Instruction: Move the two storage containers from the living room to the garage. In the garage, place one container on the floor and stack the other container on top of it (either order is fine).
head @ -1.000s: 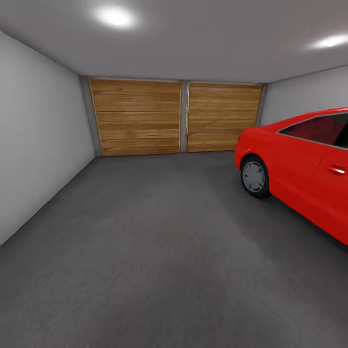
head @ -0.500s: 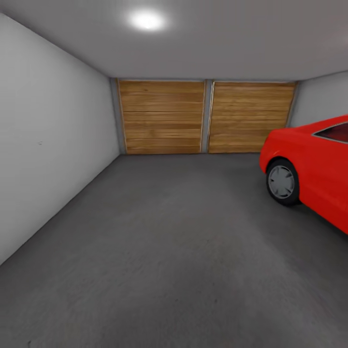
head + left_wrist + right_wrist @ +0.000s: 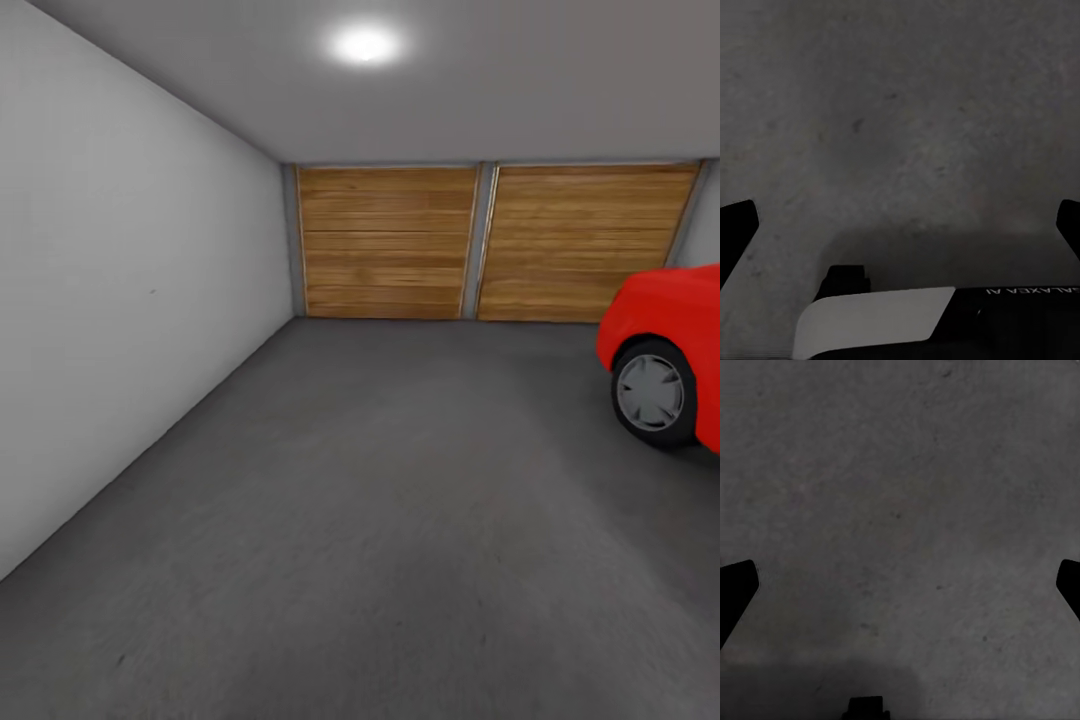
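Robot is in the garage point(image 3: 130, 250), head camera facing the wood-panelled door point(image 3: 490, 243) at the far end. Red car point(image 3: 665, 345) sits to the right of the door, rear wheel showing; pale wall runs along the left. Dark concrete floor point(image 3: 380, 480) spreads from the door toward the camera. Neither storage container appears in these views, so I cannot tell where they are. Left gripper point(image 3: 900, 225) hangs over bare floor, fingers spread wide, nothing between them. Right gripper point(image 3: 900, 585) likewise: fingers wide apart, empty, speckled concrete beneath. Judgement: a travel leg, likely heading off for a container. Do it well by swinging wide of the car, and keep the patch of floor left of the car for the stack.
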Controlling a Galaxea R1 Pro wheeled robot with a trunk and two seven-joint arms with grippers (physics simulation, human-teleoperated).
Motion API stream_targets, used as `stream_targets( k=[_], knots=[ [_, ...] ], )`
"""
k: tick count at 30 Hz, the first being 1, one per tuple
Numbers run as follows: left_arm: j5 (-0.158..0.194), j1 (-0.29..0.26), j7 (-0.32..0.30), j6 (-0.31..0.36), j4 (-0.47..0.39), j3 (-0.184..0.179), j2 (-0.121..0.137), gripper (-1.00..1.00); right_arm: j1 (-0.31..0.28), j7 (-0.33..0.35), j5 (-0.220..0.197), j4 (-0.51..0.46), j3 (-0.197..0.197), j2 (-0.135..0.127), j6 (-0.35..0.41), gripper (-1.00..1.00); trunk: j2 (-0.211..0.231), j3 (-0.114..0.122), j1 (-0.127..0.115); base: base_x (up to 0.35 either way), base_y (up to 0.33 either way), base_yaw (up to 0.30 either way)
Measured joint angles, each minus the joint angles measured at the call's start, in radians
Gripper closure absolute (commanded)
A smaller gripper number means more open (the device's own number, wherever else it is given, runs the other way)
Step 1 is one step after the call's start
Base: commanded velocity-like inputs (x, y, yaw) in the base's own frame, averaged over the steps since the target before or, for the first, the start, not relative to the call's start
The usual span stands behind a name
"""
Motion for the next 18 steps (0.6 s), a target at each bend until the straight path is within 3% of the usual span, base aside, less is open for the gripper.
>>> stream_targets(
  k=[12,18],
  knots=[
    [0.000,0.000,0.000,0.000,0.000,0.000,0.000,-1.00,0.000,0.000,0.000,0.000,-0.001,0.000,-0.001,-1.00,0.000,0.000,0.000,0.000,0.000,0.299],
    [0.000,0.000,0.000,0.000,0.000,0.000,0.000,-1.00,0.000,-0.032,0.001,0.000,-0.001,0.000,-0.002,-1.00,0.000,0.000,0.000,0.000,0.000,0.299]
  ],
)
